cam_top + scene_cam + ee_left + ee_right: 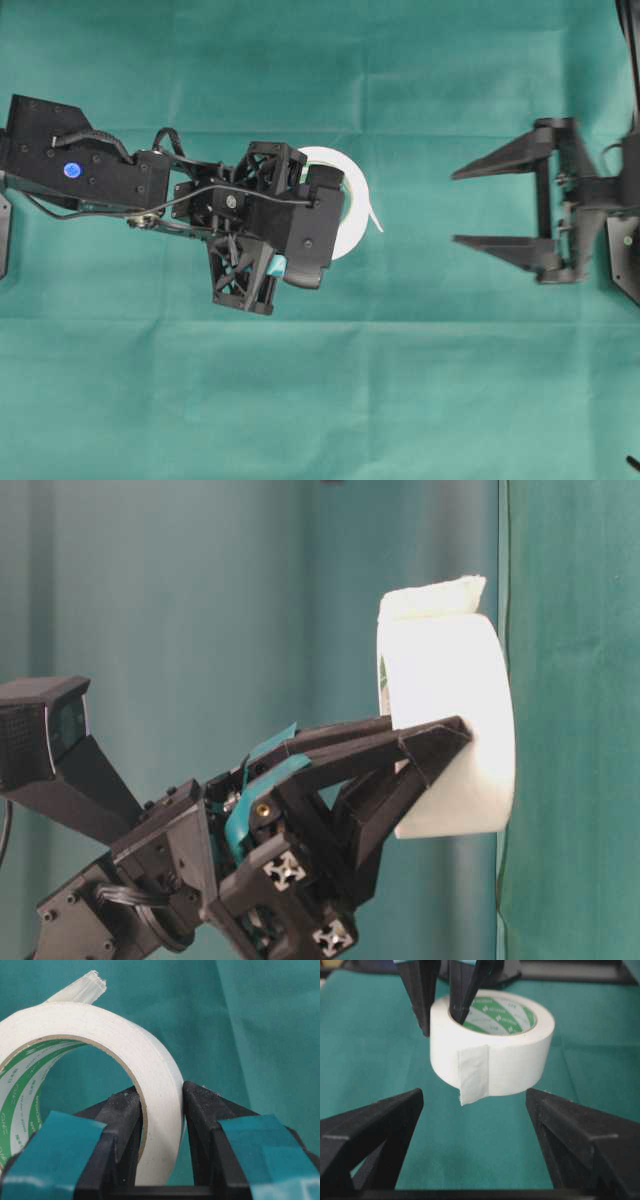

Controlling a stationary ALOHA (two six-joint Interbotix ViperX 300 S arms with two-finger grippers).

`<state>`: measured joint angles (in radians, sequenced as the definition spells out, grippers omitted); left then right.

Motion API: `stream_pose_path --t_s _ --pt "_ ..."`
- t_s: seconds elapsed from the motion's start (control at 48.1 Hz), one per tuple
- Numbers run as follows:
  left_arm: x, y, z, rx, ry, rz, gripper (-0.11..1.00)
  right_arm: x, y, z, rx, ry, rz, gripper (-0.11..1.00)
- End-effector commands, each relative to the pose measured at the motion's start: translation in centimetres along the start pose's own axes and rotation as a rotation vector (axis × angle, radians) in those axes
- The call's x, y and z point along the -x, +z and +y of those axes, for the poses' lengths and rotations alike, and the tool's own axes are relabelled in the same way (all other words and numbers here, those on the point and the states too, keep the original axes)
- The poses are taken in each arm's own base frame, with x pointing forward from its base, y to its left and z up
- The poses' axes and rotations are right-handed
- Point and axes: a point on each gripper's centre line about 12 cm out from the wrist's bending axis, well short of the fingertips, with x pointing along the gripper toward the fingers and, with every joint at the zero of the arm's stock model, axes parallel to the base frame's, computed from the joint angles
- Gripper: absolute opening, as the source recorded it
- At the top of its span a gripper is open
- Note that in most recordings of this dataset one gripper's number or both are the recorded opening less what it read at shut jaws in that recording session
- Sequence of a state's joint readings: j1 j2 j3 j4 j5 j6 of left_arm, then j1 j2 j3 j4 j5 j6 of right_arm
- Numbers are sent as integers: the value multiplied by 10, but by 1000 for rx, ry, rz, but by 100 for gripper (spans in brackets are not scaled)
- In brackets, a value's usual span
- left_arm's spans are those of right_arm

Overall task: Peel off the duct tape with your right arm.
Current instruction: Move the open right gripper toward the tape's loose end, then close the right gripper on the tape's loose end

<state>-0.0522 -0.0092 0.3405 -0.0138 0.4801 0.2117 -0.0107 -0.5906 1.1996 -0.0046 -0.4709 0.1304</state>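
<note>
— Tape position? Your left gripper (330, 215) is clamped on the duct tape (492, 1045) wall, roll lifted off the counter (400, 380)
— And your right gripper (470, 207)?
— Fingers spread wide, well apart from the roll

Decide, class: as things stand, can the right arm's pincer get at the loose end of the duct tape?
Probably yes. The left pincer grips the duct tape by its wall. The loose end faces the open right pincer, with only green cloth between them.
</note>
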Motion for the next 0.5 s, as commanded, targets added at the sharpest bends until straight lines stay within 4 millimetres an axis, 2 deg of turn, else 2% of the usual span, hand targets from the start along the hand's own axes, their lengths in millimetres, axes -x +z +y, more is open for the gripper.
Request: stream_pose_path --t_s 0.0,0.187,0.478 --pt "19 20 6 -1 19 -71 22 -15 7 1 0 3 -6 70" --pt "19 20 6 -1 20 -74 22 -41 1 0 0 -3 29 70" --pt "19 20 6 -1 20 -73 22 -68 -2 0 0 -5 58 70"
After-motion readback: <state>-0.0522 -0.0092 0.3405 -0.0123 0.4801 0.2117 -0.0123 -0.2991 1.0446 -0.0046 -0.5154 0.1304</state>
